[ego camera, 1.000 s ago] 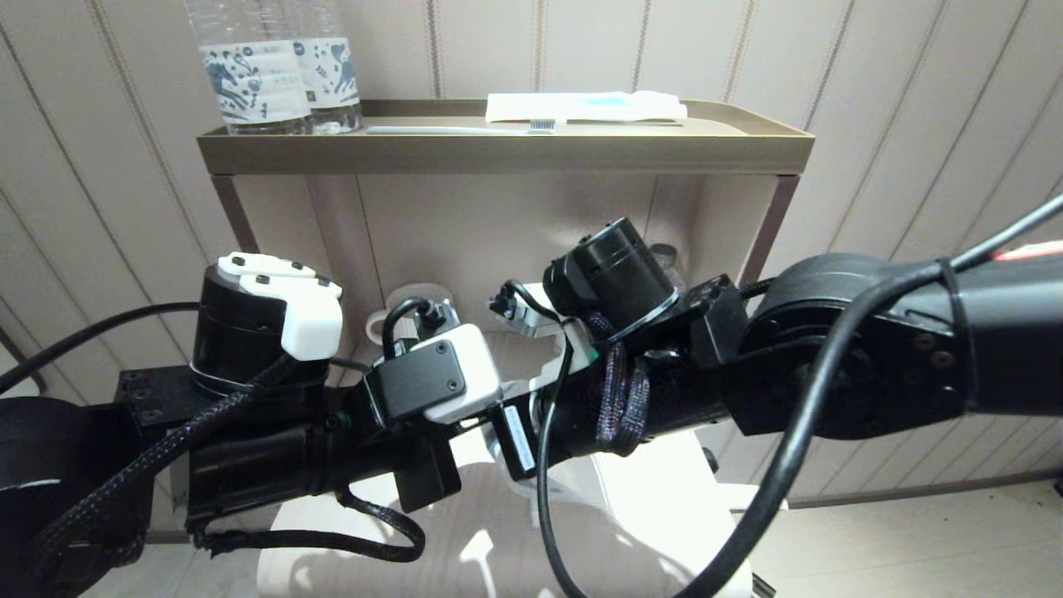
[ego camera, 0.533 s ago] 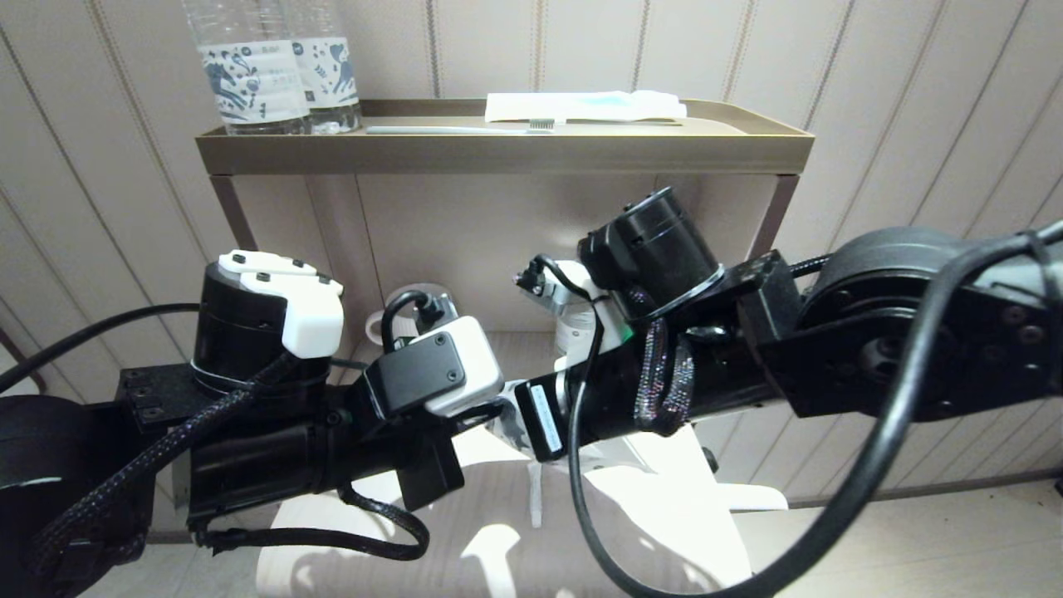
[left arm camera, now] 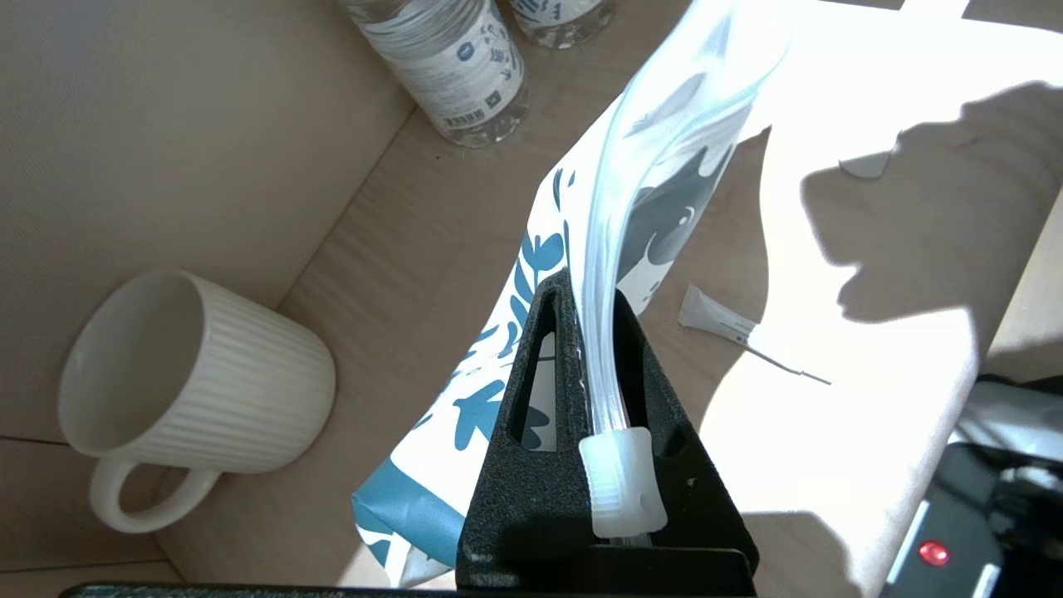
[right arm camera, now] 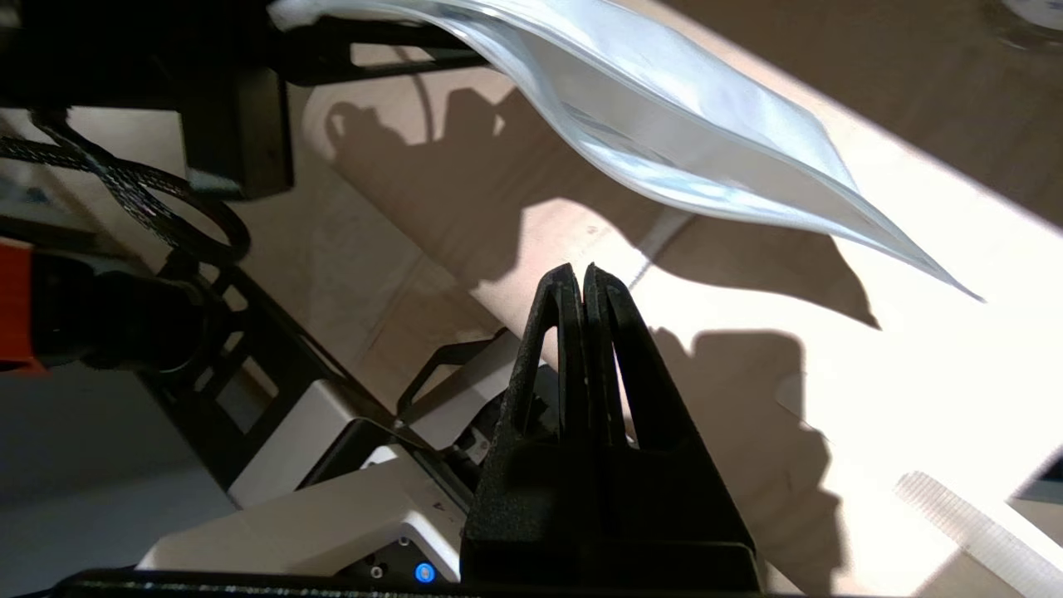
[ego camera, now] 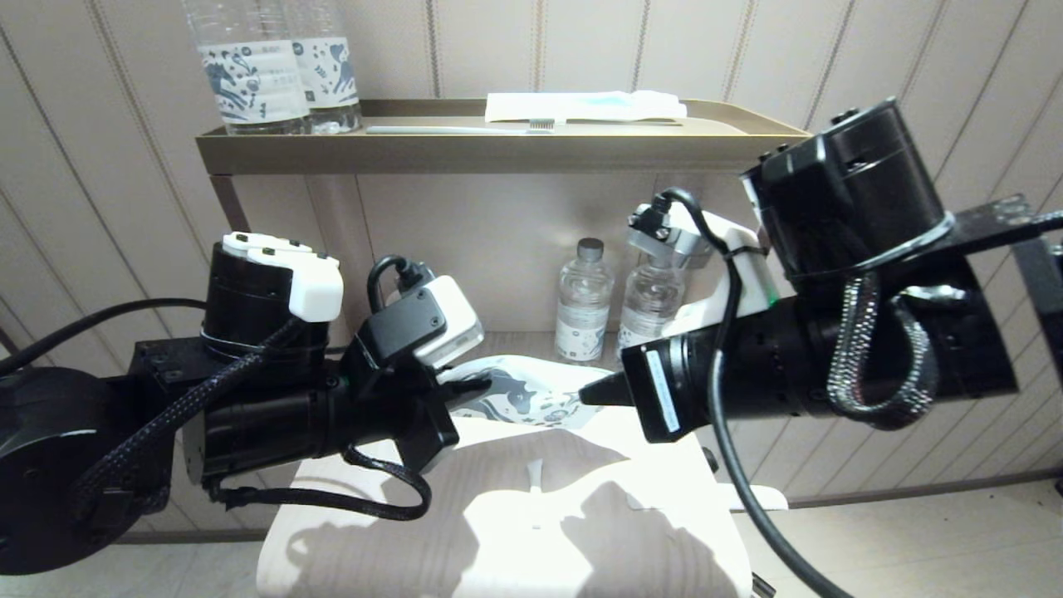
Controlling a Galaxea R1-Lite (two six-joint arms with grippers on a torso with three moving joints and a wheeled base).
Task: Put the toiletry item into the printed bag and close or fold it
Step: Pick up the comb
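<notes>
Plastic printed bag [left arm camera: 656,208] hangs pinched by its zip strip in our left gripper [left arm camera: 591,332] – lifted off the white table [ego camera: 664,531], we judge, for loading – while our right gripper [right arm camera: 584,286], jaws pressed together on nothing, waits beside it, the toiletry item [ego camera: 536,486] lying below.

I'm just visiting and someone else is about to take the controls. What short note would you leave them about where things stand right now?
Left gripper: shut on the zip strip of the printed bag, holding it up above the table.
Right gripper: shut, empty, beside the bag's far corner.
Toiletry item: lying on the table under the bag.
Done: bag lifted.
Left: put the item in, then close or fold the bag.
</notes>
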